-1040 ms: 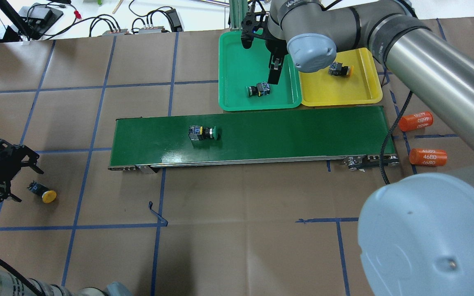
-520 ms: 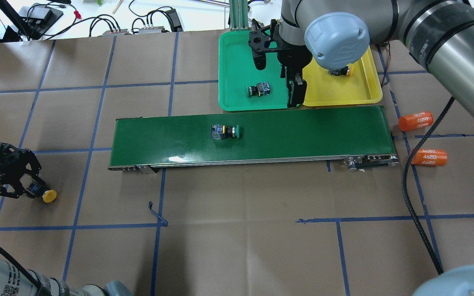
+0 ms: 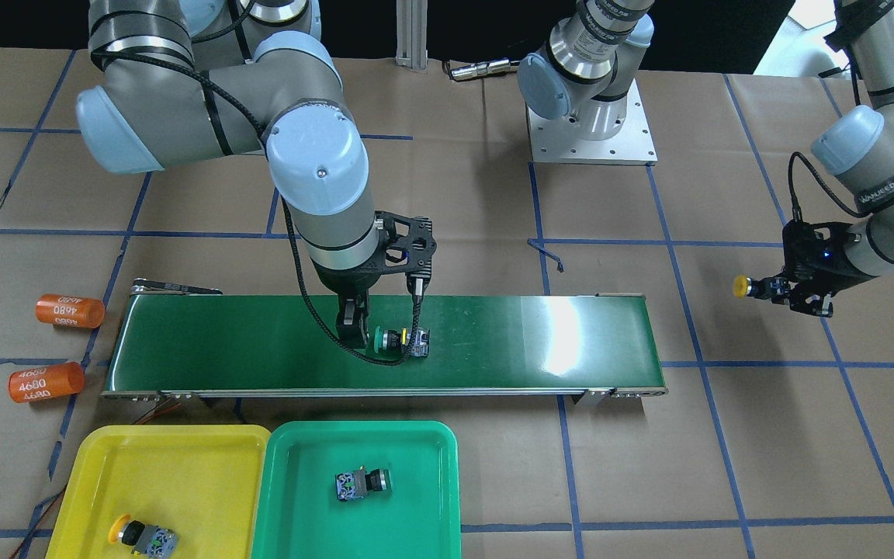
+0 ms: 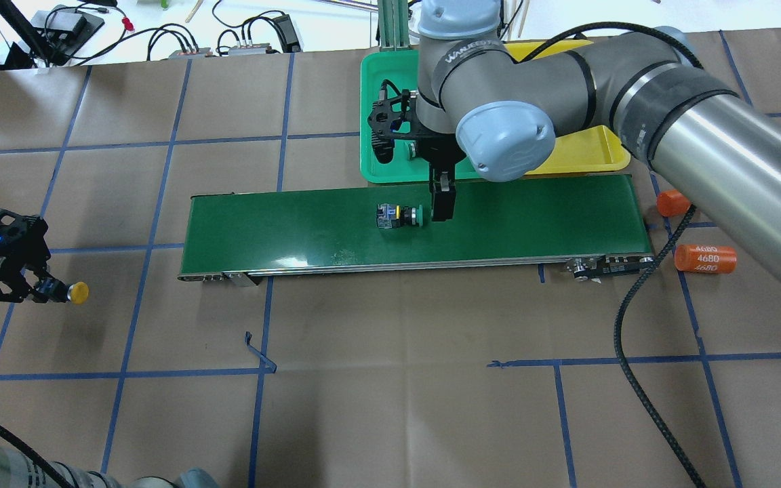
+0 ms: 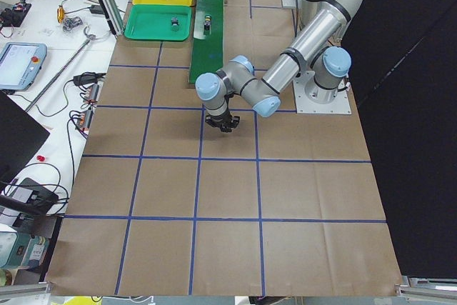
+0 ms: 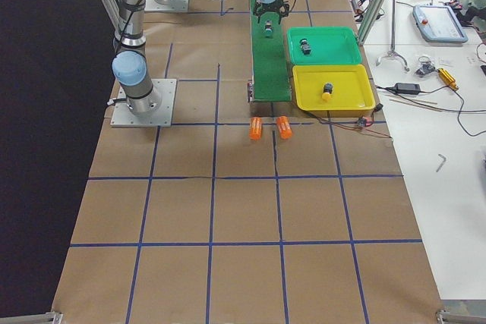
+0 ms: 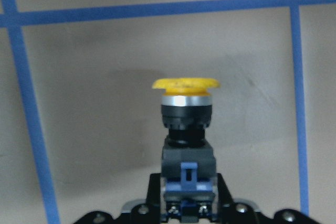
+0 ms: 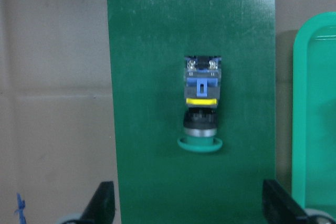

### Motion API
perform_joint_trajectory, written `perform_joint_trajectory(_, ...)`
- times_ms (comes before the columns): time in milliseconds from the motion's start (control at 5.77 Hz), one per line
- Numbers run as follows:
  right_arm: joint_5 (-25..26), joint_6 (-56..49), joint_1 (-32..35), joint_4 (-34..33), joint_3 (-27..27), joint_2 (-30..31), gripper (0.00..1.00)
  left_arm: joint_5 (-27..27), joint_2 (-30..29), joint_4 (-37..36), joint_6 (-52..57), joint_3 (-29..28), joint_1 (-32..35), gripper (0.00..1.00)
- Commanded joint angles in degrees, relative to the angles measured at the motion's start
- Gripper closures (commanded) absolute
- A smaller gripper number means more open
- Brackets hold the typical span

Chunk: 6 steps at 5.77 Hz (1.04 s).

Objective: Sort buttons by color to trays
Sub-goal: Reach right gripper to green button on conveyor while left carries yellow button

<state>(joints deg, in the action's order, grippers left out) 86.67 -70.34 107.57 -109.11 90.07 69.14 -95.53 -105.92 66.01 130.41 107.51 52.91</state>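
You look to be picking the green-capped button (image 4: 401,216), which lies at the centre of the conveyor belt (image 4: 533,217). Your right gripper (image 8: 190,208) hovers over it, jaws wide apart and empty. Next, lower it and close on the button's body. At the overhead view's far left, your left gripper (image 4: 41,290) grips the yellow-capped button (image 4: 77,293), lifted off the table.

My left gripper (image 3: 782,290), a black two-finger claw on a bent grey metal left arm (image 3: 874,163), is closed on the black-and-grey body of a small yellow-capped push-button (image 3: 750,287) and points almost straight down. My right gripper (image 3: 385,326), of the same kind, points straight down from the wrist of my grey right arm (image 3: 183,124). Its black fingers (image 8: 104,203) are spread wide apart.
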Motion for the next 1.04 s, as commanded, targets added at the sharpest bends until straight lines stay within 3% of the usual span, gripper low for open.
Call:
perform_joint_trajectory(0, 0.2, 2.1, 0.6, -12.0, 7.5, -0.8, 0.0, 2.9, 2.4, 4.0, -19.1, -4.1, 10.6, 1.0)
perform_joint_trajectory(173, 0.6, -2.7, 0.0, -18.1, 10.3, -0.8, 0.0, 4.5, 2.0, 7.9, -29.7, -7.9, 17.2, 1.0)
perform_joint_trajectory(520, 1.2, -4.1, -1.5, -18.5, 10.7, -0.8, 0.0, 5.3, -0.8, 7.8, -42.6, -8.4, 28.3, 0.97)
perform_joint_trajectory(693, 1.3, -4.2, -3.8, -17.6, 11.4, -0.4, 0.08, 6.2, -2.7, 7.7, -43.2, -8.4, 30.3, 0.9)
perform_joint_trajectory(867, 3.8, -5.2, -6.3, -17.5, 12.3, -0.2, 0.32, 6.2, -3.0, 7.7, -43.6, -8.1, 30.7, 0.86)
